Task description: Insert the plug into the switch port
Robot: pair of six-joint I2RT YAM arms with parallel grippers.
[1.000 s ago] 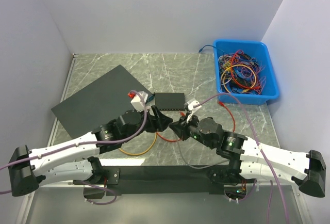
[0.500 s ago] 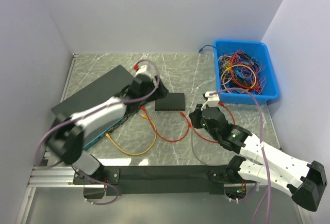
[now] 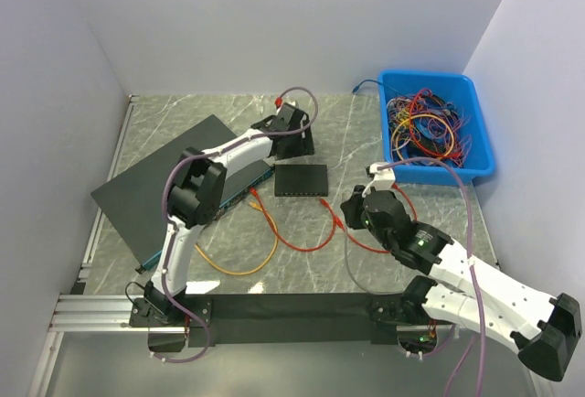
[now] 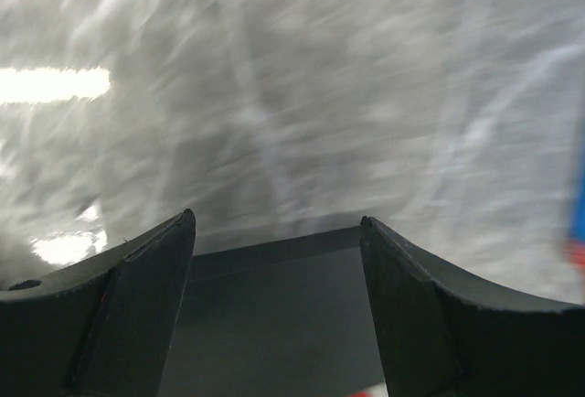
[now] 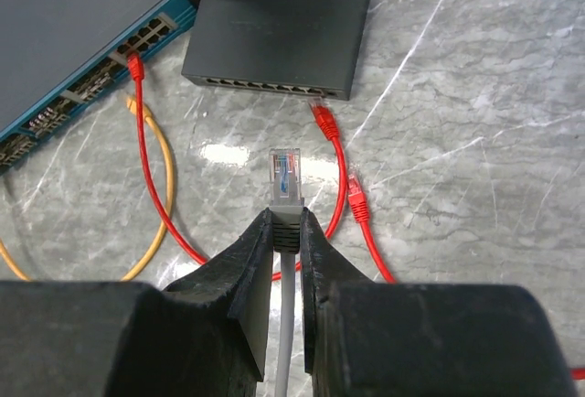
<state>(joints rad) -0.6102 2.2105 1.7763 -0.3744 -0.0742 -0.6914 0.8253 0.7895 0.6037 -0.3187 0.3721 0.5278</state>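
The small black switch (image 3: pixel 302 179) lies mid-table; in the right wrist view (image 5: pixel 274 36) its port row faces me, with a red plug (image 5: pixel 322 119) at one port. My right gripper (image 5: pixel 286 219) is shut on the grey boot of a grey cable, and its clear plug (image 5: pixel 285 173) points at the port row from a short way off. In the top view the right gripper (image 3: pixel 349 207) is to the switch's near right. My left gripper (image 3: pixel 294 144) is open just behind the switch. In its blurred wrist view (image 4: pixel 274 232) a dark flat surface shows between the jaws.
A large flat switch with blue trim (image 3: pixel 155 187) lies at the left, with a red cable at its ports (image 5: pixel 137 68). A red cable (image 3: pixel 302 241) and an orange cable (image 3: pixel 247 264) lie loose on the marble. A blue bin (image 3: pixel 482 127) of cables stands far right.
My left arm has swung from beside the switch's near side out over the large switch to behind the small one. My right gripper has drawn back to the right with the plug.
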